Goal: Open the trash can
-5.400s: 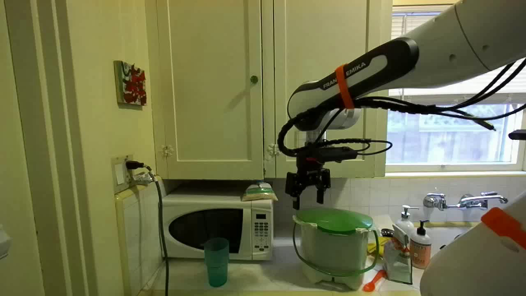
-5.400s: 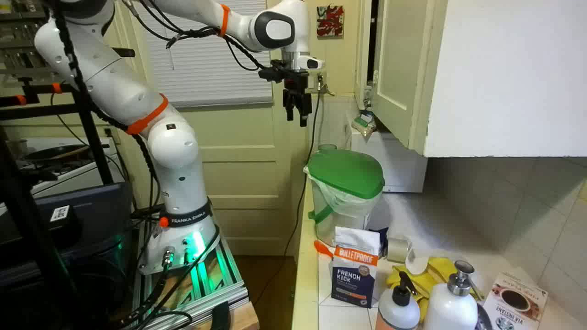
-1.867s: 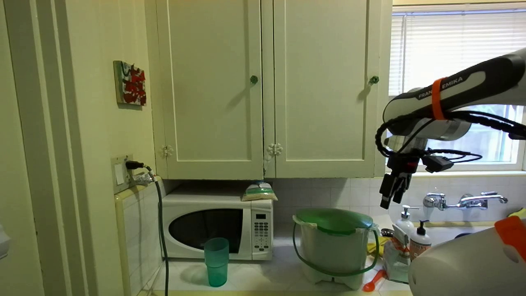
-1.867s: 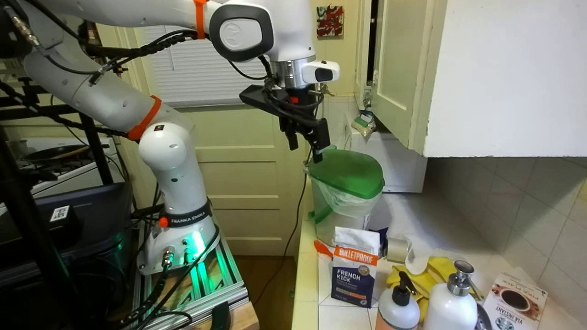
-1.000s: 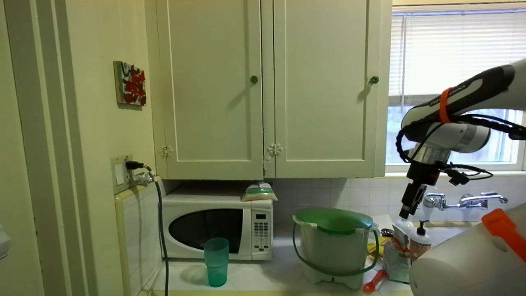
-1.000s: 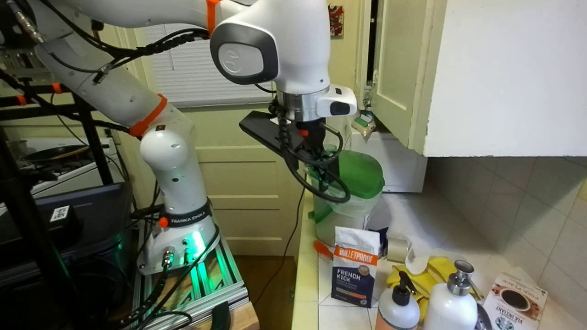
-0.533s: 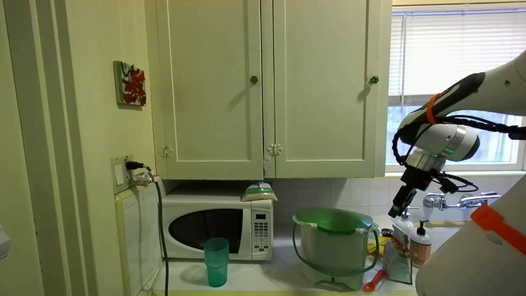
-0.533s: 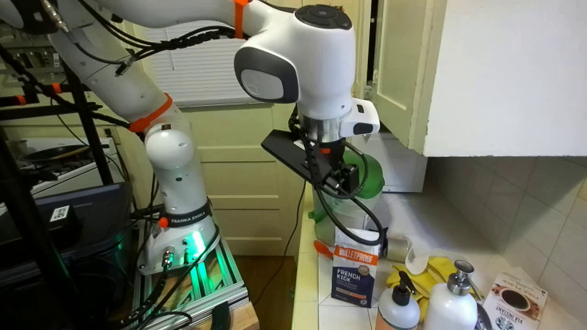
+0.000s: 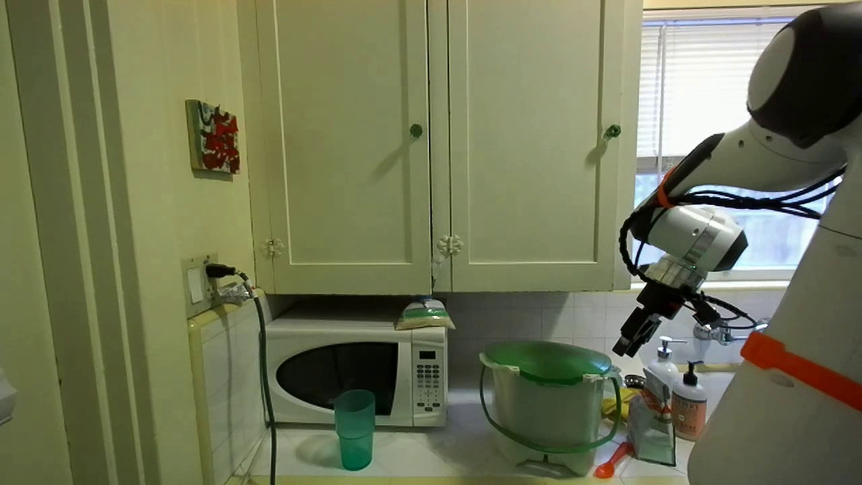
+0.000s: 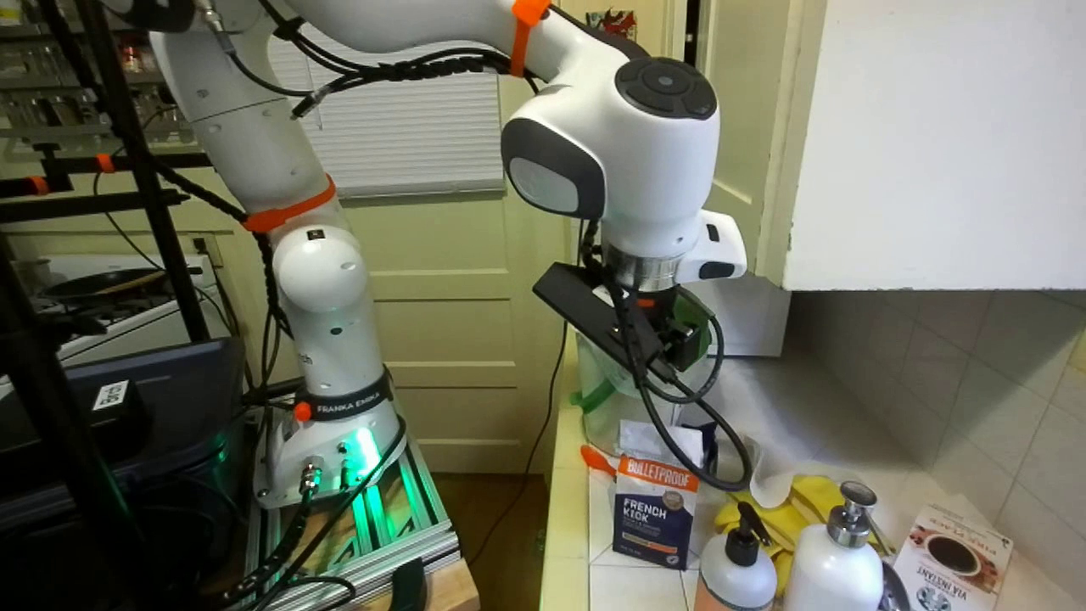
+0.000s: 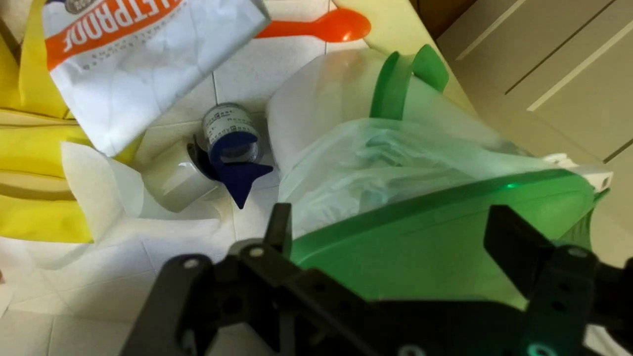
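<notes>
Bin (image 9: 549, 414) on the worktop (image 9: 431, 458), close to its near edge; in an exterior view it stands right of the cup (image 9: 355, 428) and microwave (image 9: 350, 364), left of the coffee bag (image 9: 651, 431). Lid (image 11: 435, 237) on; opening looks not yet begun. Hand (image 11: 390, 220) tilted, in that exterior view just right of the lid and seemingly not touching it; fingers well parted, nothing gripped.

Step in hand, my reading: approach to the lid's rim. To do it well: one fingertip under the rim on the coffee bag's side, the other above, close lightly, raise in an arc. Hinge side unclear to me, so test with a small lift; if it resists, try another side. Avoid pinching the liner (image 11: 346, 183), bunched just under the rim. Bin may be light; a quick pull could tip or drag it.

Counts: bin 1, lid 1, handle (image 11: 389, 94) 1, cup 1, microwave 1, coffee bag 1, spoon (image 11: 341, 25) 1, pouch (image 9: 425, 315) on the microwave 1, packet (image 10: 954, 556) 1. Pump bottles 2: white (image 10: 831, 564), amber-labelled (image 10: 738, 570). Yellow cloth (image 11: 39, 212): number cannot be told.
</notes>
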You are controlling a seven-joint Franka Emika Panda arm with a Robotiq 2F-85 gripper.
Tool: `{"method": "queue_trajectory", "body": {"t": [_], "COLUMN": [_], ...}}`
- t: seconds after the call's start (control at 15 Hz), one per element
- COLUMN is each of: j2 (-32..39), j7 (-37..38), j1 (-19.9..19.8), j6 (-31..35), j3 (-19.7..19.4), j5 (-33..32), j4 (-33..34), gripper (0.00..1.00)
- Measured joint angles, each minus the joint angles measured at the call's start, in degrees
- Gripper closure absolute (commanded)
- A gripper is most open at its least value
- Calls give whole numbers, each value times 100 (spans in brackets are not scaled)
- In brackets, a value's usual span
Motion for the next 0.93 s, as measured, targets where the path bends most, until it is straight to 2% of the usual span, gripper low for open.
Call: {"method": "queue_trajectory", "body": {"t": [0.27, 0.47, 0.93], "j2": [603, 962, 1577], "j7": [-308, -434, -507], "j1": [-53, -231, -1065], "j6": [-1, -22, -600], "j3": [109, 347, 1170], "j5": [700, 1222, 1954], "j4": [215, 324, 666], "gripper": [0, 0, 0]}}
